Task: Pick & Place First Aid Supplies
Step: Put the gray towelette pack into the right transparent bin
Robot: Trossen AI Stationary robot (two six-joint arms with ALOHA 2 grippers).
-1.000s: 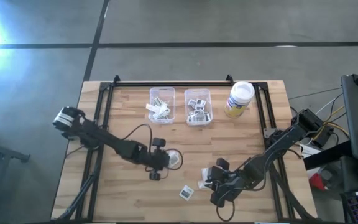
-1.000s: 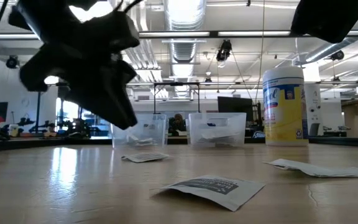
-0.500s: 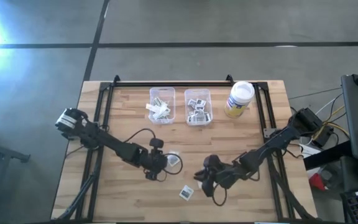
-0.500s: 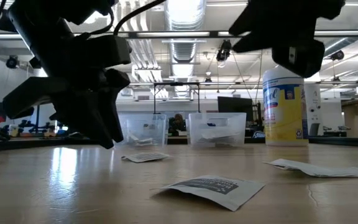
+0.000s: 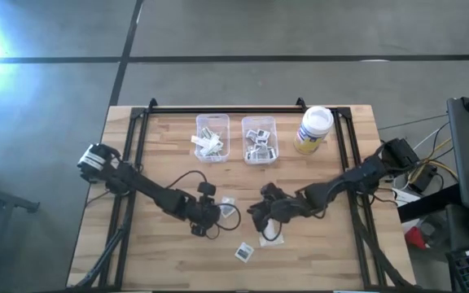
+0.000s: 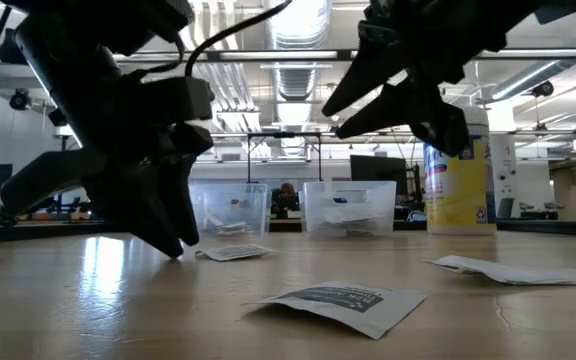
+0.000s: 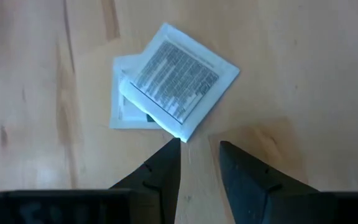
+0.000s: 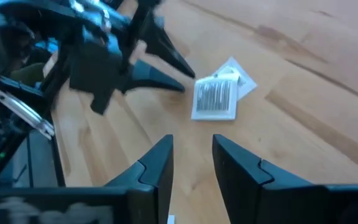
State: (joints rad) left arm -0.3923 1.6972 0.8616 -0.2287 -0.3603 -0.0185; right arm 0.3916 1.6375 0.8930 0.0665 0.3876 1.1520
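Two square white packets with dark print lie overlapped on the table's middle, the upper one (image 7: 174, 87) on the lower one (image 7: 120, 112), also seen as a pair of packets (image 5: 228, 210). My left gripper (image 7: 199, 148) is low over the table, open by a narrow gap, just left of the pair; one fingertip (image 7: 174, 144) stands at the upper packet's corner. My right gripper (image 8: 191, 149) hangs open in the air to the right of the pair, pointing at it, nothing between its fingers. My left gripper slants down from the table's left side. One fingertip stands right at the corner (image 7: 181, 134) of the upper packet. I cannot tell whether it touches. The packet lies flat on the other one.
A printed packet (image 5: 244, 252) lies near the front edge, and a pale one (image 6: 516, 270) lies to its right. Two clear bins (image 5: 212, 137) (image 5: 260, 138) with packets stand at the back, and a white-lidded yellow jar (image 5: 313, 129) stands to their right.
My right gripper has swung from the front right toward the table's left and far side, up to the overlapped pair, rolling as it went. My left gripper has sunk a little toward the table beside the pair. The packets have kept still.
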